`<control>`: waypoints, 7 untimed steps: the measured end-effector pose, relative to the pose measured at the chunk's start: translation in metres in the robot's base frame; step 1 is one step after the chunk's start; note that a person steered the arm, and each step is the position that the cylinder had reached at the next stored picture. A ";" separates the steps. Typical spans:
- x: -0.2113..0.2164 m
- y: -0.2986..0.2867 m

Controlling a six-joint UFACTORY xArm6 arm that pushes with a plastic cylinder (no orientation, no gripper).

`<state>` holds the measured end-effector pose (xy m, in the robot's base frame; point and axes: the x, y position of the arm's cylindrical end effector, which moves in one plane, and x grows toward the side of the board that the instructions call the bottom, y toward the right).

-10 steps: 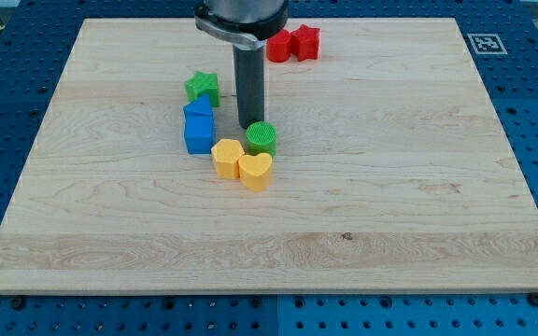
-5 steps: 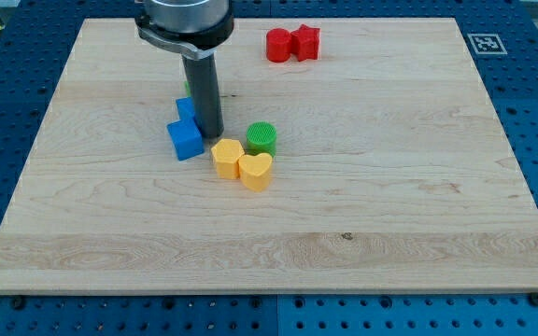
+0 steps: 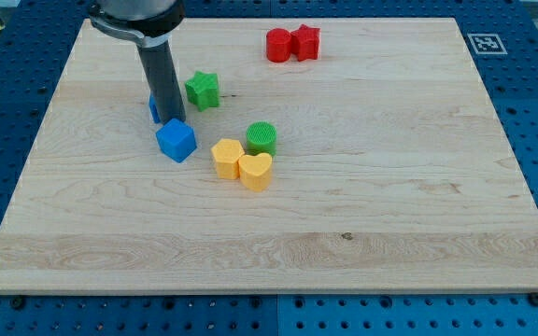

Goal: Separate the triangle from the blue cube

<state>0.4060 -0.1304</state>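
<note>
The blue cube [image 3: 176, 141] lies left of the board's middle, turned at an angle. The blue triangle [image 3: 154, 108] sits just above and left of it, mostly hidden behind my rod; only a blue sliver shows at the rod's left. My tip [image 3: 175, 119] stands between the two, just above the cube's top edge and against the triangle's right side. Whether the triangle touches the cube I cannot tell.
A green star [image 3: 203, 90] lies right of the rod. A green cylinder [image 3: 261, 138], a yellow hexagon [image 3: 227, 158] and a yellow heart [image 3: 255, 172] cluster right of the cube. A red cylinder [image 3: 278, 45] and red star [image 3: 305, 42] sit near the view's top.
My rod has swept left from beside the green cylinder, through the blue pair. The cube has slid left and down and rotated; the triangle has been pushed left. The green star is uncovered again.
</note>
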 end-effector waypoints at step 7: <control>-0.021 -0.032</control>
<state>0.3847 -0.1620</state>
